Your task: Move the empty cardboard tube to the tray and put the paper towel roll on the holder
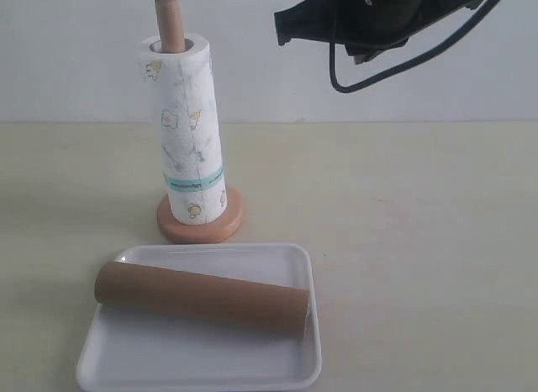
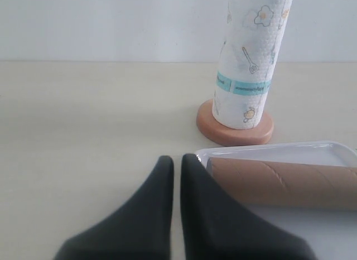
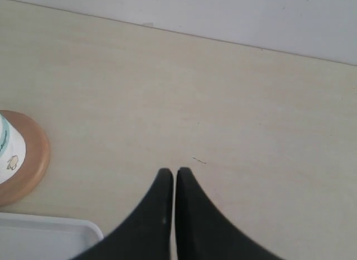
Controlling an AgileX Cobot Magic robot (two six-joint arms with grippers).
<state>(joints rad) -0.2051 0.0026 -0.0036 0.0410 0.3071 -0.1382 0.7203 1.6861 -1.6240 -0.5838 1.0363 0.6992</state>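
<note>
Tube (image 1: 202, 297), brown cardboard, in white rimmed tray (image 1: 193, 358); embossed roll (image 1: 187, 140) on wooden holder (image 1: 202, 232).

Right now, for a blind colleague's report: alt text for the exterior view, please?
A brown cardboard tube lies at a slant in a white tray. Behind it, a paper towel roll stands upright on its wooden holder.

The long brown cardboard tube (image 1: 202, 297) lies lengthwise across the flat white plastic tray (image 1: 168, 362) on the pale desk (image 1: 420, 241). Just behind the tray stands the wooden dowel holder (image 1: 202, 228), with the thick white printed paper towel roll (image 1: 187, 131) upright on its post.
</note>
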